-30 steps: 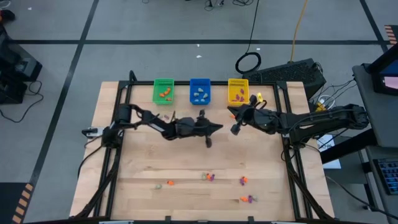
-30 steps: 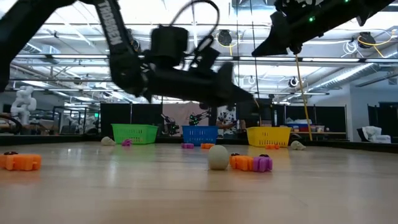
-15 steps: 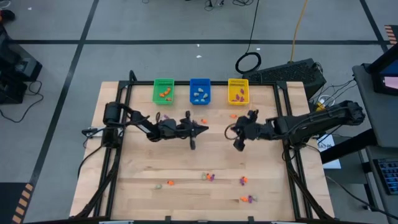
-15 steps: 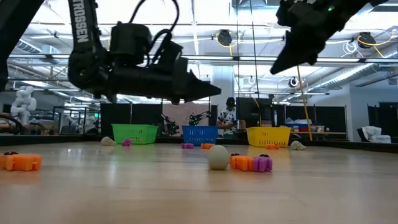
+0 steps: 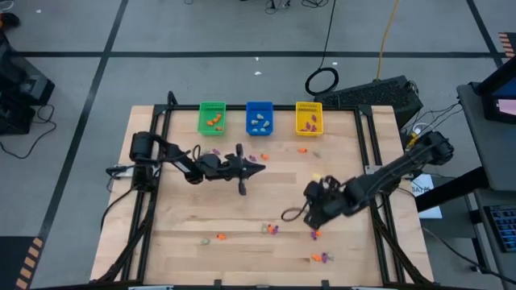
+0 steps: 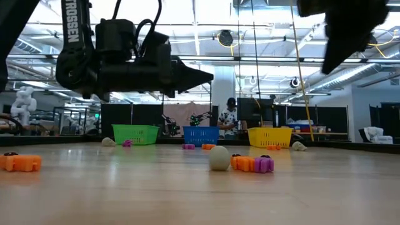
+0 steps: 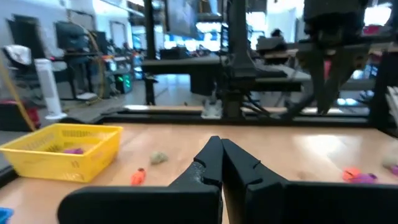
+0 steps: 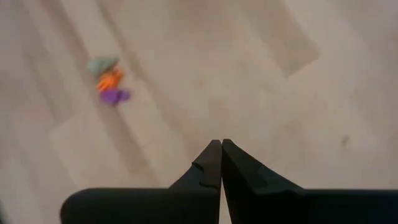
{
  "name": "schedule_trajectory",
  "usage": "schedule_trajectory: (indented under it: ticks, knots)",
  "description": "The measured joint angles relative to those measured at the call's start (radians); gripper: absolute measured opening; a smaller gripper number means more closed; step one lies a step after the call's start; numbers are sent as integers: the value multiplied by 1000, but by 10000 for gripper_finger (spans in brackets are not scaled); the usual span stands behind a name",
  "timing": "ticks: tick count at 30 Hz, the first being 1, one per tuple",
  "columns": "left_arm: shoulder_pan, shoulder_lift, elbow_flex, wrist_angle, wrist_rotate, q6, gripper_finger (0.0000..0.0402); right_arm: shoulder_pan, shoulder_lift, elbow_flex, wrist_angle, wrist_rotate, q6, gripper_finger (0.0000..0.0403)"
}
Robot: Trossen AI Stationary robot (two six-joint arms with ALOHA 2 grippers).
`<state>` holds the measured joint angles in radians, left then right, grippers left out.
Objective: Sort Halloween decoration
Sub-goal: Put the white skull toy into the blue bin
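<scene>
The Halloween decoration lies scattered as tiny orange, purple and pale trinkets. One group lies toward the table's near edge, with others in front of the bins. My left gripper is shut and empty; it points level toward the table's right, above the middle of the table. My right gripper is shut and empty. It slants down toward the near trinkets and hangs above the wood. Its wrist view shows an orange, purple and pale cluster ahead of the closed tips.
A green bin, a blue bin and a yellow bin stand in a row at the far edge, each holding trinkets. In the low view a pale ball and an orange-purple piece lie on the wood. Bare wood lies between the arms.
My right gripper has swung from beside the yellow bin toward the table's near edge, tipping from nearly level to slanting down and rolling at the wrist. My left gripper has drawn back toward the table's left edge, staying level. Both stay shut.
</scene>
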<state>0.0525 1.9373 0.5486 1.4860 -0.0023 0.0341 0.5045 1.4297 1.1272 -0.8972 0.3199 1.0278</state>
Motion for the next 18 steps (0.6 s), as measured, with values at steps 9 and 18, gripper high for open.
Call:
schedule_trajectory:
  ticks: [9,18]
  knots:
    - [0,-101,0,-174,29,10,0,171,163,99,-66,-194,301,53]
    - [-3,-141,0,-268,29,59,0,307,259,100,79,-359,605,161]
